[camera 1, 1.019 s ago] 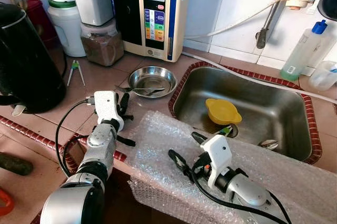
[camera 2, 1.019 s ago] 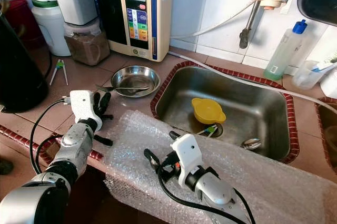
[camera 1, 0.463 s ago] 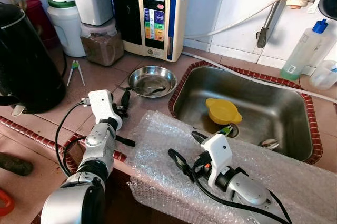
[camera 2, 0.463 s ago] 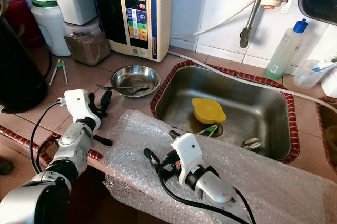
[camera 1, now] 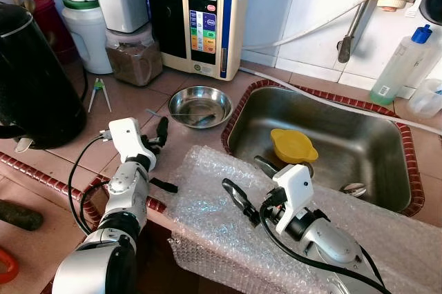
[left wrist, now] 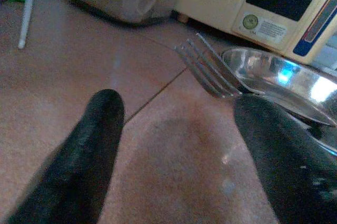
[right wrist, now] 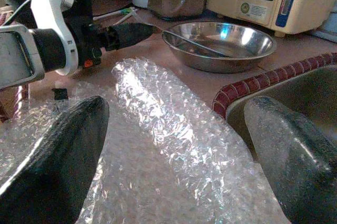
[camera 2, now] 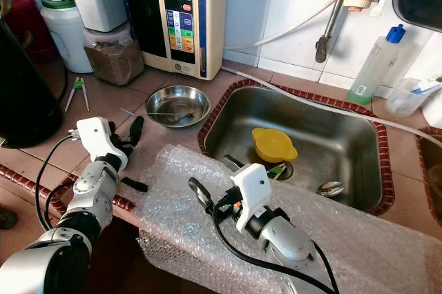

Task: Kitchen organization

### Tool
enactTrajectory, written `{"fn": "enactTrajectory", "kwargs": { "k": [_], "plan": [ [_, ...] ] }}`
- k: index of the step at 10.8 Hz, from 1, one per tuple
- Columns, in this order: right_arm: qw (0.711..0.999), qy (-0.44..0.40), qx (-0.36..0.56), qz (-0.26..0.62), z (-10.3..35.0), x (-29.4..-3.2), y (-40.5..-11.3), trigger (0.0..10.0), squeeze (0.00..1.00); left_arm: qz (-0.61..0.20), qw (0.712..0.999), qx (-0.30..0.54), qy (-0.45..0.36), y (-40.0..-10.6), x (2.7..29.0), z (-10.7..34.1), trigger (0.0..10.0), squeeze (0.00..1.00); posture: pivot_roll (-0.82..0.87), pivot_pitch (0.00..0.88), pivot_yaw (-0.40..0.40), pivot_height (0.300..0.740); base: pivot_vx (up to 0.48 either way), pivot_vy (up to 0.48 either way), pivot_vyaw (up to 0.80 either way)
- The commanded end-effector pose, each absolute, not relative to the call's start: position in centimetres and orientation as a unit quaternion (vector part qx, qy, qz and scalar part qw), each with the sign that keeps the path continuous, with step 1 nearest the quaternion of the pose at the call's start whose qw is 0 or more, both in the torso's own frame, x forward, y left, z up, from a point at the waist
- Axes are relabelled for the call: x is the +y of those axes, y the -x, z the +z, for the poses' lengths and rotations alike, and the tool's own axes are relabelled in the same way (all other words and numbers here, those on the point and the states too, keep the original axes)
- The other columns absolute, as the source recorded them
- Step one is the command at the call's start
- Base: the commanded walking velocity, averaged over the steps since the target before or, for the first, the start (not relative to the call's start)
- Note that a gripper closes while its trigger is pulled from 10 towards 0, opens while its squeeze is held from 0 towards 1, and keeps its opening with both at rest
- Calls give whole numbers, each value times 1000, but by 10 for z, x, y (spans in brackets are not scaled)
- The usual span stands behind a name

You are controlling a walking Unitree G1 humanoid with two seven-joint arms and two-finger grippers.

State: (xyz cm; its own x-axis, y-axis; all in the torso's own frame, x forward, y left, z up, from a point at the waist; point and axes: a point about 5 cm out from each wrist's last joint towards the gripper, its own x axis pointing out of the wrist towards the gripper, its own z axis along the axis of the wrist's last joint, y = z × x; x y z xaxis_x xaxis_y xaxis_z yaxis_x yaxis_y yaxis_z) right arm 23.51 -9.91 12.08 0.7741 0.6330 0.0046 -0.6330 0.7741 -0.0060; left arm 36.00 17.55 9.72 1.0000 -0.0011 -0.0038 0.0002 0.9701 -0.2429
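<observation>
Terracotta counter tiles carry a steel bowl (camera 1: 200,105) with a fork (left wrist: 210,69) propped across it, tines left, so the spread-fingered left gripper (left wrist: 174,150) should, I reckon, ease forward to straddle the tines, while the right gripper (camera 1: 247,185) gapes over bubble wrap (camera 1: 207,218).

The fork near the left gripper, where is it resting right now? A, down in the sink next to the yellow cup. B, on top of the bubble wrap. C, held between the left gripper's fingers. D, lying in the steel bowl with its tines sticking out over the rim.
D: the fork lies in the steel bowl with its tines out past the rim, ahead of the open left gripper, one finger of which is touching it.
</observation>
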Motion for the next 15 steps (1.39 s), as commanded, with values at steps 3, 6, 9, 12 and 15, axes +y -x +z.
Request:
{"fn": "enactTrajectory", "kwargs": {
  "k": [3,6,9,12,15],
  "plan": [
    [940,6,2,342,118,-99,-234,10000,0,-27,994,22,99,-356,170,89,10000,1000,-8,0,19,740,0,0,0],
    [939,12,5,344,118,-100,-237,10000,0,-56,994,24,95,-350,163,84,10000,1000,-5,0,16,740,0,0,0],
    [937,15,9,348,116,-101,-236,10000,0,-84,990,4,112,-343,161,84,10000,1000,-2,0,13,740,0,0,0],
    [935,14,14,353,114,-99,-235,10000,0,-143,986,-21,86,-335,145,87,10000,1000,4,0,17,740,0,0,0],
    [936,17,14,352,114,-99,-238,10000,0,-194,978,-37,68,-333,133,94,10000,1000,9,0,22,740,0,0,0]
  ]
}}
